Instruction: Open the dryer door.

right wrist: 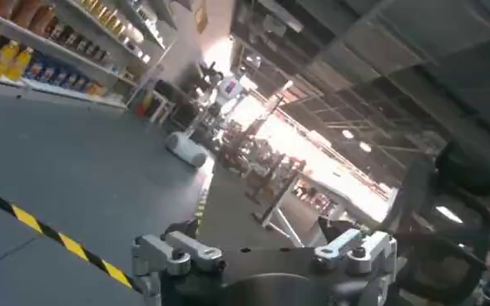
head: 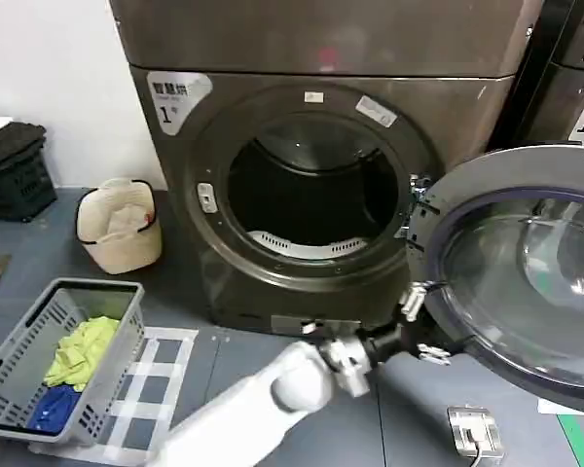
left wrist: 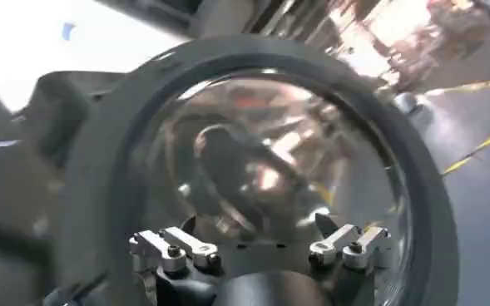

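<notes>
The dryer door (head: 472, 190) stands swung wide to the right of the dryer, its grey inner face and clear bowl turned toward me. The dark drum opening (head: 311, 185) is uncovered. My left gripper (head: 420, 326) is on a white arm at the door's lower near edge, close to the hinge side, open. In the left wrist view the left gripper (left wrist: 255, 229) points at the door's clear bowl (left wrist: 261, 150), with nothing between its spread fingers. My right gripper (right wrist: 257, 241) is open and points away into the room.
A grey basket (head: 127, 341) holding yellow-green and blue cloth sits on the floor at the left. Behind it stand a white hamper (head: 120, 229) and a black crate (head: 15, 170). A neighbouring machine (head: 574, 68) is at the right. A metal plate (head: 475, 431) lies on the floor.
</notes>
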You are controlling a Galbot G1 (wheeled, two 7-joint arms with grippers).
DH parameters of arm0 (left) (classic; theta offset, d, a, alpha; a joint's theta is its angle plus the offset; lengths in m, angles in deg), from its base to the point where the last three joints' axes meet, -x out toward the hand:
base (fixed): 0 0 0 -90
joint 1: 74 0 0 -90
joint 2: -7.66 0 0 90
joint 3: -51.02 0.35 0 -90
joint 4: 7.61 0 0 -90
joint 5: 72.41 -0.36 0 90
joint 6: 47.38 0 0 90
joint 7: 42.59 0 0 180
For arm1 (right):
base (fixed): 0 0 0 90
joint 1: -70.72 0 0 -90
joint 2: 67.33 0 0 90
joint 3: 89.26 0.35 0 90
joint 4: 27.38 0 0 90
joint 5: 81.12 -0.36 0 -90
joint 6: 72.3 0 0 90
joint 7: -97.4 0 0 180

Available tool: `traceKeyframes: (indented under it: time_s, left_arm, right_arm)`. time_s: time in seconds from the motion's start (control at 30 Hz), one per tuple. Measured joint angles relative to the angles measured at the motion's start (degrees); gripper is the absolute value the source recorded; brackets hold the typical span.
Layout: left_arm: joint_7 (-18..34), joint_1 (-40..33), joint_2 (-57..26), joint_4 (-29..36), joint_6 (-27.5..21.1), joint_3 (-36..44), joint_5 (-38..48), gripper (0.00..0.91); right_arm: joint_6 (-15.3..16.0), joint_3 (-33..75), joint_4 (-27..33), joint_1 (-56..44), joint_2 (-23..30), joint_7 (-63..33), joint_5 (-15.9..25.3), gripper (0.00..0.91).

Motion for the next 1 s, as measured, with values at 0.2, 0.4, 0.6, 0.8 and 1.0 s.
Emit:
traceKeyframes:
  time_s: [0.2,0.4,0.6,0.8,1.0]
  left_arm:
    - [-0.09,6.7,-8.95,9.45,-0.44,-6.78,4.27,0.907]
    - [-0.04,15.8,-16.8,17.08,-4.45,-16.27,10.96,0.907]
    - [1.82,23.17,-22.73,21.26,-8.4,-25.29,18.02,0.907]
    - [4.32,27.57,-27.65,22.5,-14.22,-33.94,27.95,0.907]
    - [7.1,32.23,-31.24,23.2,-17.91,-42.25,34.8,0.907]
  right_arm:
    - [-0.3,-0.65,-0.06,0.55,-0.28,0.28,0.05,0.907]
    - [-0.42,-1.25,-0.21,0.98,-0.41,0.51,0.11,0.907]
    - [-0.33,-1.97,-0.45,1.63,-0.42,0.61,0.44,0.907]
    - [-0.24,-2.63,-1.31,2.74,-0.43,0.77,0.48,0.907]
    - [-0.12,-3.04,-2.05,3.32,-0.37,0.94,0.48,0.907]
